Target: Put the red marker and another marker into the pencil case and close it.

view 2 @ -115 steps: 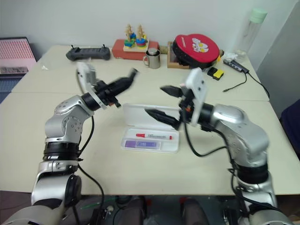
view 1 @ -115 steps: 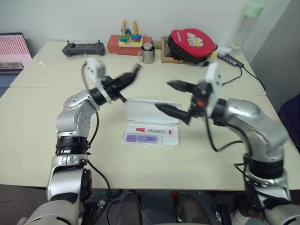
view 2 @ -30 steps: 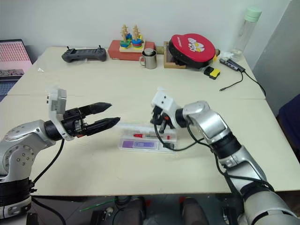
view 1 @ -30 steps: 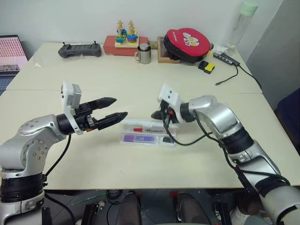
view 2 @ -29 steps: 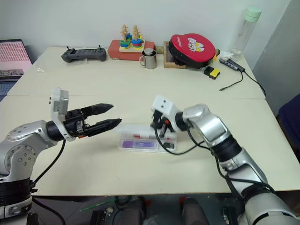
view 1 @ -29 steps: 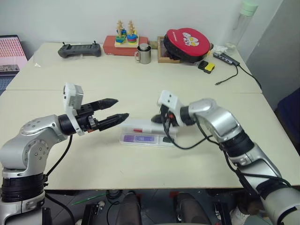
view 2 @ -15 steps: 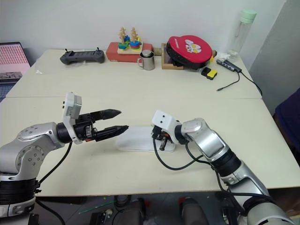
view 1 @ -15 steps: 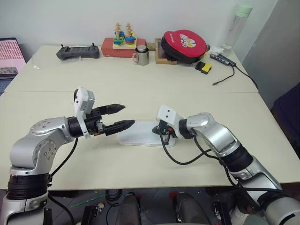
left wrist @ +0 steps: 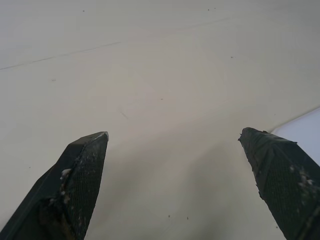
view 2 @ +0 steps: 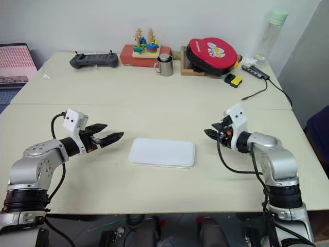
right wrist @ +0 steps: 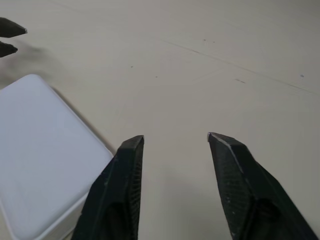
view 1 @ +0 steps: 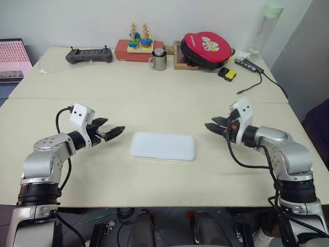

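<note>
The left gripper (view 1: pixel 114 131) had its fingers spread wide on nothing, hovering just left of the pencil case (view 1: pixel 163 146). The right gripper (view 1: pixel 212 128) stood partly open and empty, near the case's right end. The case lay flat with its lid down at mid-table (view 1: pixel 154 98), between the two, touched by neither.

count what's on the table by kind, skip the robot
pencil case: 1
controller: 1
stacking toy: 1
metal mug: 1
red round case: 1
bottle: 1
yellow-black block: 1
cabled hub: 1
box: 2
total: at least 10
</note>
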Action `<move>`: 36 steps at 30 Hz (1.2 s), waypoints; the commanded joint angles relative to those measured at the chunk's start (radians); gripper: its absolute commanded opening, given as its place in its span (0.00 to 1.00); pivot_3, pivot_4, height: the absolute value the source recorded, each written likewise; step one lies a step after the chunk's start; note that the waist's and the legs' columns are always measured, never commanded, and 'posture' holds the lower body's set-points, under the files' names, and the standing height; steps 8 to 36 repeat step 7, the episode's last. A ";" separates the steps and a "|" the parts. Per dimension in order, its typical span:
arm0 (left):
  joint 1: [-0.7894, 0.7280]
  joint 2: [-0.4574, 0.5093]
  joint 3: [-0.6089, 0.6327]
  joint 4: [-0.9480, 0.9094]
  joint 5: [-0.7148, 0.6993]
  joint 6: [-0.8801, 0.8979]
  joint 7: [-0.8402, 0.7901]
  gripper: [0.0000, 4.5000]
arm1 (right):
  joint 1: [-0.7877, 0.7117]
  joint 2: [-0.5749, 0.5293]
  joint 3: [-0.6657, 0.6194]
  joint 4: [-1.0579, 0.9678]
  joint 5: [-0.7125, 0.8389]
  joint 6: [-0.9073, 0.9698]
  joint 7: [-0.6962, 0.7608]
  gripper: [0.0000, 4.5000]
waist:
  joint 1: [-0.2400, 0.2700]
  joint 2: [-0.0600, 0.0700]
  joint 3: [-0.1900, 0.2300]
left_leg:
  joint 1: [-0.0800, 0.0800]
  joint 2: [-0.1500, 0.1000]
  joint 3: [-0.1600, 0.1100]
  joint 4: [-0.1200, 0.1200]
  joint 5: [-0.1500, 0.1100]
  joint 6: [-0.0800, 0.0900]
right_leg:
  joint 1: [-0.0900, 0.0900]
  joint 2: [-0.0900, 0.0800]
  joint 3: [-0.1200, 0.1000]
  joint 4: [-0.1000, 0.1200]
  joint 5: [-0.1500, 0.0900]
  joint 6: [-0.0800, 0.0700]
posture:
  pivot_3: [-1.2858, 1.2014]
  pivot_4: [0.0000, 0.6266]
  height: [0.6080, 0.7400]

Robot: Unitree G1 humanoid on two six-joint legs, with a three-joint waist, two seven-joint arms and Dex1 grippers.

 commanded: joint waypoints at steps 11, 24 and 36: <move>-0.025 0.046 0.037 0.027 0.017 -0.049 -0.030 1.00 | 0.025 -0.065 -0.018 -0.029 0.026 -0.023 -0.024 0.99 | 0.000 0.000 0.000 | 0.000 0.000 0.001 0.001 0.000 0.000 | 0.000 0.000 0.001 0.000 0.000 0.001 | 0.52 0.24 1.00; -0.025 0.046 0.037 0.027 0.017 -0.049 -0.030 1.00 | 0.025 -0.065 -0.018 -0.029 0.026 -0.023 -0.024 0.99 | 0.000 0.000 0.000 | 0.000 0.000 0.001 0.001 0.000 0.000 | 0.000 0.000 0.001 0.000 0.000 0.001 | 0.52 0.24 1.00; -0.025 0.046 0.037 0.027 0.017 -0.049 -0.030 1.00 | 0.025 -0.065 -0.018 -0.029 0.026 -0.023 -0.024 0.99 | 0.000 0.000 0.000 | 0.000 0.000 0.001 0.001 0.000 0.000 | 0.000 0.000 0.001 0.000 0.000 0.001 | 0.52 0.24 1.00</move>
